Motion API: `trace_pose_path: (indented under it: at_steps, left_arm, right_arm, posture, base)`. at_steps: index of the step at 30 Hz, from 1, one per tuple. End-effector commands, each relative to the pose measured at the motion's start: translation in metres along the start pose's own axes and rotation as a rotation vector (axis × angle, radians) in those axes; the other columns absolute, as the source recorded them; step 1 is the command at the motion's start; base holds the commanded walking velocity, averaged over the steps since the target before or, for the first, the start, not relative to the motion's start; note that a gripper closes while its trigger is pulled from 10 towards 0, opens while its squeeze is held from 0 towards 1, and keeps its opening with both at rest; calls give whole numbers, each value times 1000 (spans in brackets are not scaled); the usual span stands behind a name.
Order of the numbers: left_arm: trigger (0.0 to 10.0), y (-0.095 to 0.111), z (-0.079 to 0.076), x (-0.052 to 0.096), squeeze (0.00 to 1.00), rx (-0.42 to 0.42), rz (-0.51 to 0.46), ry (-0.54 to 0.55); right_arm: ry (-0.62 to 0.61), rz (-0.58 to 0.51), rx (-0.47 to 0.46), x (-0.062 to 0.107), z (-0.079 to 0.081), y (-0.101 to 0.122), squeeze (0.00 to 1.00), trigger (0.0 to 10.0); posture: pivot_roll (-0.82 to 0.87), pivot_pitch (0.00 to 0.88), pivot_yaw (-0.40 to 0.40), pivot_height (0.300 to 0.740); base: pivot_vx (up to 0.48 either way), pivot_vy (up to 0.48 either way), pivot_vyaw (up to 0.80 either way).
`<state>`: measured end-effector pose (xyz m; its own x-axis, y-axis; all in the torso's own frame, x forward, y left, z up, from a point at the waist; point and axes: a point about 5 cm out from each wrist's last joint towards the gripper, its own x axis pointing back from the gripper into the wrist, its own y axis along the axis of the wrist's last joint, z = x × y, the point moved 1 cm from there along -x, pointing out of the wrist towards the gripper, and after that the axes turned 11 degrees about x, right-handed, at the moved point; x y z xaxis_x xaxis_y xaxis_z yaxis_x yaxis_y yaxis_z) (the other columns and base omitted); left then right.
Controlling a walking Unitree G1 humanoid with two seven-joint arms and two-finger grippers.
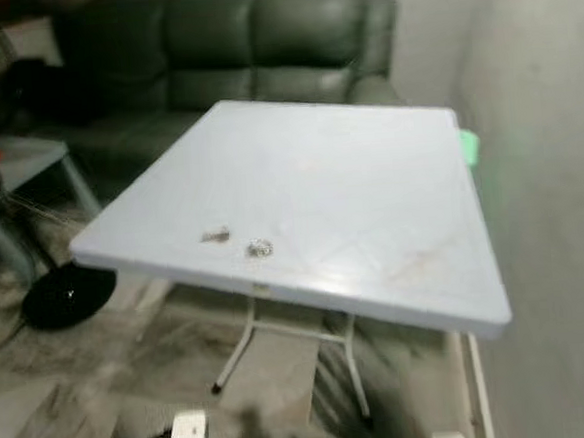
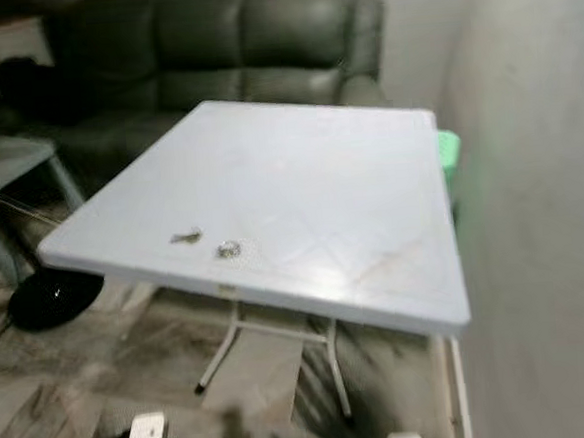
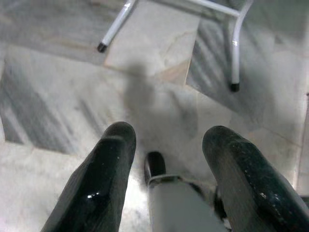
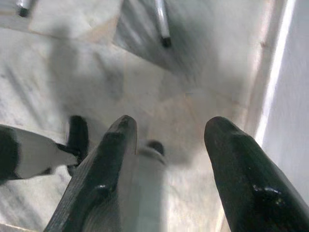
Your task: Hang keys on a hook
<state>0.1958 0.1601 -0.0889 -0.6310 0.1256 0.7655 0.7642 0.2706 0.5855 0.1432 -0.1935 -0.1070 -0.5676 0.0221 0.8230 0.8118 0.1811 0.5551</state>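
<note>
Both claws hang idle at the robot's sides, which suits a moment when it is only approaching the table. From the left eye view, the keys (image 1: pixel 260 247) lie on the white folding table (image 1: pixel 368 164) near its front edge, with a second small metal piece (image 1: pixel 215 235) just beside them; blur makes it hard to tell what that piece is. A dark sofa (image 1: pixel 230 43) stands behind the table, a wall (image 1: pixel 559 160) runs along the right, and I cannot make out a hook. The right eye view gives the same layout, the keys (image 2: pixel 229 248) apart from both arms.

In the left wrist view, the left gripper (image 3: pixel 169 145) points down at the marble floor (image 3: pixel 58 87), fingers spread wide with nothing between them. The right wrist view shows the right gripper (image 4: pixel 169 140) likewise spread and empty over the floor. My judgement: the pickup has not begun.
</note>
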Motion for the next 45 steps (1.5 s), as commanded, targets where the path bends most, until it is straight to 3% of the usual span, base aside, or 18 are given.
trace_pose_path:
  at_steps: [1,45]
  left_arm:
    - [10000,-4,-1,0,0,1,16,-6]
    - [10000,-1,-1,0,0,5,11,0]
  right_arm:
    - [-7,-3,-14,0,-1,1,0,10000]
    - [-5,-7,-27,-1,0,3,0,10000]
  posture:
    - [24,0,8,740]
    - [28,0,8,740]
  base:
    - [0,450,0]
    - [0,398,0]
